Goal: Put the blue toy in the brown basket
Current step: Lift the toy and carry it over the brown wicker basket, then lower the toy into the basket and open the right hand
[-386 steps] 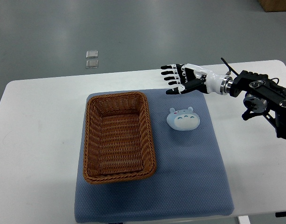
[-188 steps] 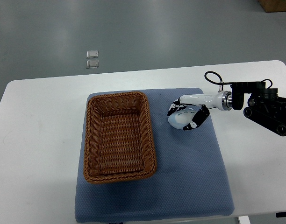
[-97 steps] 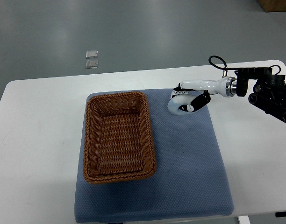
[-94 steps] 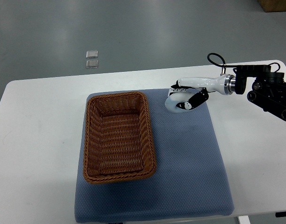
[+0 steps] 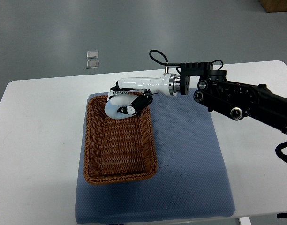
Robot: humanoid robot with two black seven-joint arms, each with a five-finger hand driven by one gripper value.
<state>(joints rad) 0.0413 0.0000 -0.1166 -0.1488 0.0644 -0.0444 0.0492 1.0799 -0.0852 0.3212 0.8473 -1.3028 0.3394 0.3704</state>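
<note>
Toy (image 5: 116, 108) is now over the far end of the basket (image 5: 119, 174) — half a second ago it was still out over the mat (image 5: 190, 159), right of the basket. Right hand (image 5: 126, 100) has fingers wrapped around it, held above the weave. Transport looks nearly done; release is next. Toy sits close to the basket's far rim — more open room toward the near end. Left arm not visible.

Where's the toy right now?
In the top view, the toy is held in the right robot hand over the basket's far end.
</note>
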